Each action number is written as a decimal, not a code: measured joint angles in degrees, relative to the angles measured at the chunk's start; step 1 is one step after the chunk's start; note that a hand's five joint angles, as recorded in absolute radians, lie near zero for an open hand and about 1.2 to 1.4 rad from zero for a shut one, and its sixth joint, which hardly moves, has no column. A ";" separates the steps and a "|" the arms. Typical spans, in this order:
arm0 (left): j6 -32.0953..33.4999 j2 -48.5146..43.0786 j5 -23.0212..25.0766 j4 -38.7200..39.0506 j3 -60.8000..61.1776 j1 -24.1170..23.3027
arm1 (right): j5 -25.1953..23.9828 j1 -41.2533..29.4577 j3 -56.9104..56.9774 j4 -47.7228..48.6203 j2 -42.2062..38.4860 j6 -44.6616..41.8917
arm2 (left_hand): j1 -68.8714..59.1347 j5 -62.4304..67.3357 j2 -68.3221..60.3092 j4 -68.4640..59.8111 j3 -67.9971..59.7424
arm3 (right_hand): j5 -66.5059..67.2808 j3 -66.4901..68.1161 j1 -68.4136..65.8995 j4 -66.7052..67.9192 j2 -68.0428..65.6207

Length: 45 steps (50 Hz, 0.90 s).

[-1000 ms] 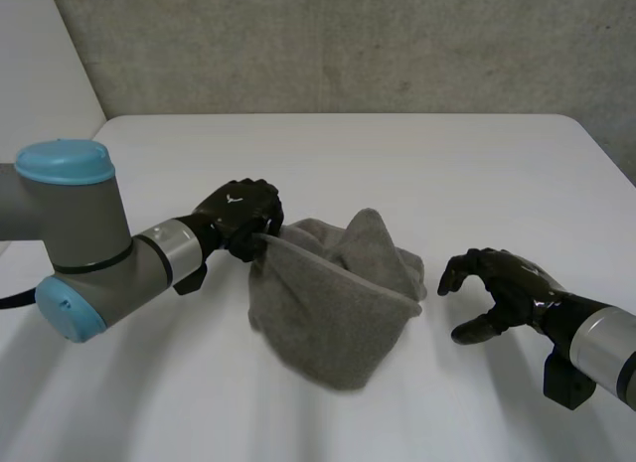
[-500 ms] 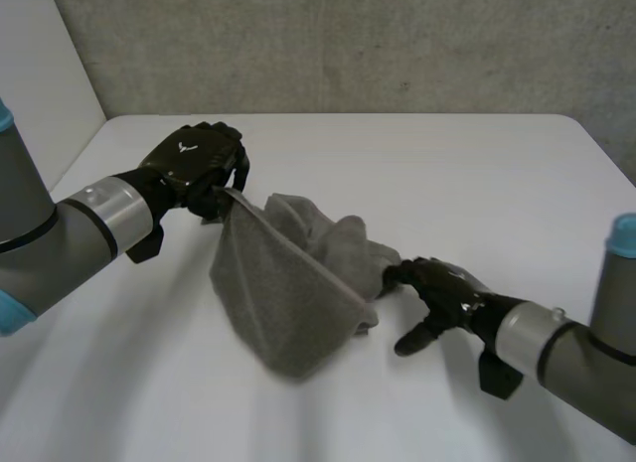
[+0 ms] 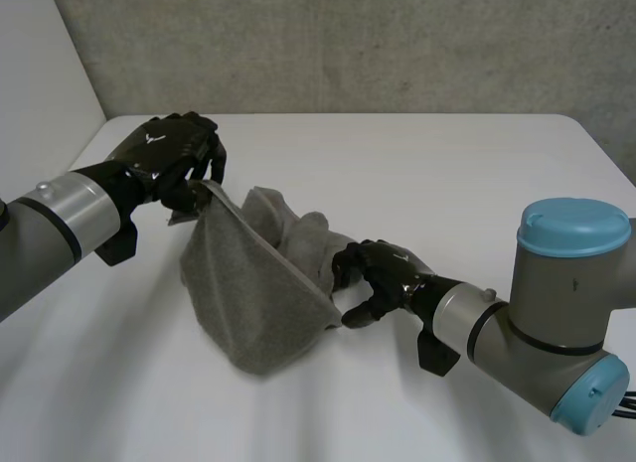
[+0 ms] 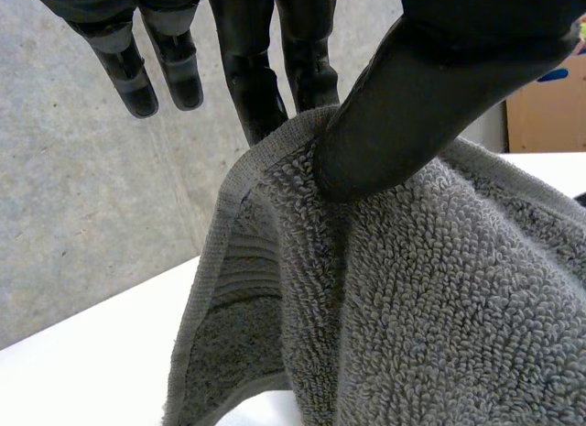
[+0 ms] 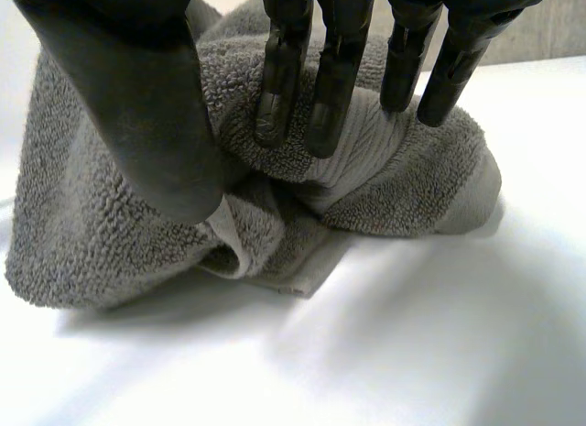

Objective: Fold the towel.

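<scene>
A grey terry towel [image 3: 260, 298] hangs bunched between my two hands, its lower part resting on the white table [image 3: 457, 164]. My left hand [image 3: 164, 156] holds one corner up at the towel's far left. In the left wrist view the thumb [image 4: 412, 114] pinches the hemmed edge of the towel [image 4: 412, 298] against the fingers. My right hand [image 3: 386, 273] is at the towel's right end, low over the table. In the right wrist view its fingers [image 5: 286, 78] touch the top of a rolled fold of the towel [image 5: 110, 234], with the thumb [image 5: 137, 114] set apart beside it.
A grey wall [image 3: 348, 45] runs behind the table's far edge. The table's right edge lies past my right arm [image 3: 556, 303]. Bare tabletop stretches behind the towel and in front of it.
My left hand has raised its corner and carried it left and back, stretching the towel. My right hand has come in from the right to the towel's right end and its fingers now touch it.
</scene>
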State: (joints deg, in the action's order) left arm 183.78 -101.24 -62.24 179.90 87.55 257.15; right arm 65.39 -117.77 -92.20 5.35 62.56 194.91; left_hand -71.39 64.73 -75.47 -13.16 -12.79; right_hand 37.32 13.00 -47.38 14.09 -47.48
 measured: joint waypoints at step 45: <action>-4.91 4.82 0.49 0.13 6.85 2.94 | -3.67 3.88 0.58 -1.25 10.48 -5.87 | 0.00 0.00 -0.21 0.00 0.00 | 28.33 0.00 -26.14 0.00 -26.38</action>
State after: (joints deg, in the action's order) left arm 178.87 -96.42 -61.75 180.04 94.40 260.10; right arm 61.72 -113.90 -91.62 4.10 73.04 189.04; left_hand -71.39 64.74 -75.68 -13.16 -12.79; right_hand 65.65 13.00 -73.51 14.09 -73.86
